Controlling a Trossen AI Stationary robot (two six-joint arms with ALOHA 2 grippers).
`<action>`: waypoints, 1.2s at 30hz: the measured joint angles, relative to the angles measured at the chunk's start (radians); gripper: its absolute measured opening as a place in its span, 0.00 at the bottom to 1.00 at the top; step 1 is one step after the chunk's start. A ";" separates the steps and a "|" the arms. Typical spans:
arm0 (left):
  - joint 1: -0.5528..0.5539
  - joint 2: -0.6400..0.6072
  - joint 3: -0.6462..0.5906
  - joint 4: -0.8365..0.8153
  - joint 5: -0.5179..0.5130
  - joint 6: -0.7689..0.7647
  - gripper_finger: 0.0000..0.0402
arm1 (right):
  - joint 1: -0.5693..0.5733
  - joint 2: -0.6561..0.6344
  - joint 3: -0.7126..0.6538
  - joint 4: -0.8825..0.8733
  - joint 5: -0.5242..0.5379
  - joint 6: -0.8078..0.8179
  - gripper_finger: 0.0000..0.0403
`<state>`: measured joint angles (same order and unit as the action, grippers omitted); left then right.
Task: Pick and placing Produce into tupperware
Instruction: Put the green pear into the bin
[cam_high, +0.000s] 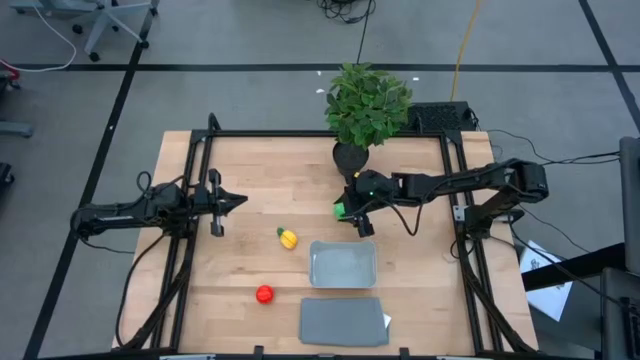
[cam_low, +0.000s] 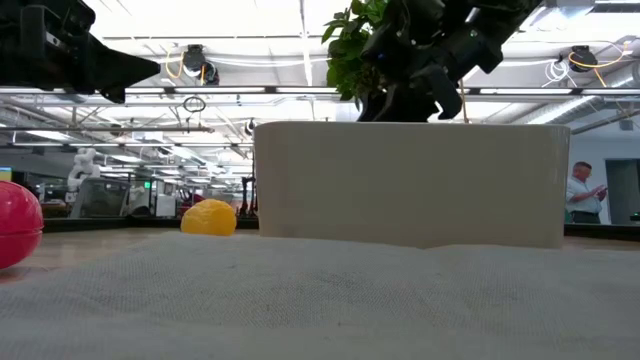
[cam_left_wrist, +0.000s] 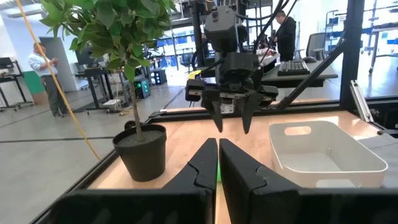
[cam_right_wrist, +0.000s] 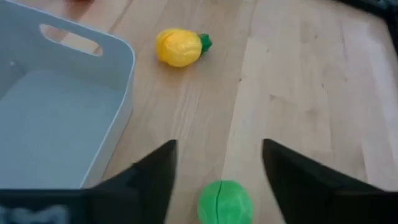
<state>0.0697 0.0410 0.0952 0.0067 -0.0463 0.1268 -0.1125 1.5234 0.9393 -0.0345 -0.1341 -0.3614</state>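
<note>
Broadly, the wooden worktop (cam_high: 260, 180) carries everything, and the tupperware (cam_high: 343, 264) sits at about 5 o'clock from its centre, standing empty, with the flat grey lid (cam_high: 343, 321) just beside it on the near side. None of the produce is in the tub yet.

The right hand (cam_high: 357, 210) is the one at work. It hangs over the round green piece (cam_high: 342, 210), which lies at 12 o'clock from the tub, close to the pot of the leafy plant (cam_high: 366, 105). In the right wrist view the green piece (cam_right_wrist: 225, 203) shows between the two dark fingers (cam_right_wrist: 151, 175), which stand well apart with bare wood on both sides of it. That is the relation the next move turns on, I judge: the fruit is already centred in the gap, so a descent and a closing should take it. Being round, it has no long axis to line up with.

The left hand (cam_high: 228, 201) waits near 9 o'clock, its fingers together, well apart from all produce.

The yellow piece with the green tip (cam_high: 288, 238) lies at 10 o'clock from the tub. The red piece (cam_high: 264, 294) lies at 8 o'clock from it.
</note>
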 joint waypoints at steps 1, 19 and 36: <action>0.000 0.000 0.000 0.000 0.000 0.000 0.05 | -0.004 0.002 0.000 0.003 0.000 0.013 0.65; 0.000 0.000 0.000 -0.022 0.000 -0.001 0.05 | -0.031 0.014 -0.009 -0.001 0.001 0.061 0.87; 0.000 0.000 0.000 -0.034 0.000 -0.005 0.05 | -0.032 0.127 -0.011 0.010 0.043 0.085 0.88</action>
<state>0.0699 0.0410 0.0952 -0.0274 -0.0463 0.1215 -0.1448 1.6508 0.9283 -0.0244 -0.0908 -0.2766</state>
